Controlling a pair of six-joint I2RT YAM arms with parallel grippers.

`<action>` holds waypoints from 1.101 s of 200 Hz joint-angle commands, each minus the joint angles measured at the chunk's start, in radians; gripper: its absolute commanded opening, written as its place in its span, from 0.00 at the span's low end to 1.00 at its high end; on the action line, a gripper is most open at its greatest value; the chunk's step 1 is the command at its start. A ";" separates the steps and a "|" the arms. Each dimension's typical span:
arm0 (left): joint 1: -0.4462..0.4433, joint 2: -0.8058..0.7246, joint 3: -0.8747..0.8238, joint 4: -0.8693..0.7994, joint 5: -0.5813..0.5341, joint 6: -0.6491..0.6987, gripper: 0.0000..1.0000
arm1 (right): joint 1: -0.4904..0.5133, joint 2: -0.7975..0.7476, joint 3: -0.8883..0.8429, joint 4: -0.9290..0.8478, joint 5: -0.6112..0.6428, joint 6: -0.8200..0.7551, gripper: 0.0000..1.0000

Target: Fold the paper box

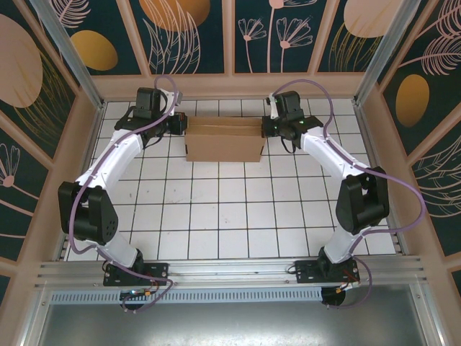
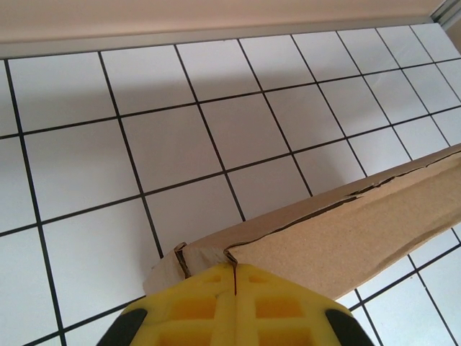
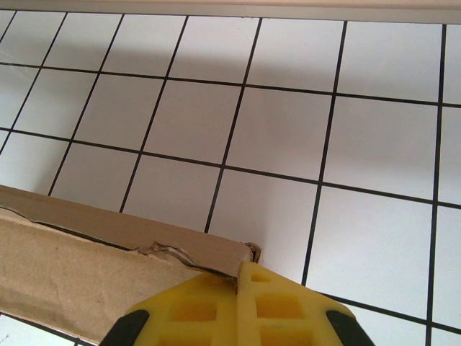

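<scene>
Top external: stretched forward, left pincer point(image 1: 180, 127) and right pincer point(image 1: 266, 128) pinch the paper box point(image 1: 223, 143) ends.

High rear overview, two close wrist views, common paper box point(image 1: 224, 142)

The paper box point(image 2: 374, 231) runs past both wrist views' edges.
</scene>
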 commanded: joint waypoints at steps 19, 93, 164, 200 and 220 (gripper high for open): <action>-0.026 0.019 0.020 -0.022 0.069 -0.021 0.00 | 0.046 -0.009 -0.023 -0.025 -0.048 -0.028 0.00; -0.025 -0.018 -0.128 0.081 -0.008 -0.016 0.00 | 0.048 -0.029 -0.045 -0.008 -0.027 -0.028 0.00; -0.024 -0.092 -0.289 0.216 -0.039 -0.043 0.00 | 0.048 -0.074 -0.122 0.067 -0.010 -0.029 0.00; -0.023 -0.116 -0.364 0.281 -0.033 -0.062 0.00 | 0.048 -0.123 -0.220 0.166 -0.002 -0.019 0.00; -0.024 -0.114 -0.387 0.300 -0.037 -0.068 0.00 | 0.049 -0.136 -0.260 0.209 0.002 -0.009 0.00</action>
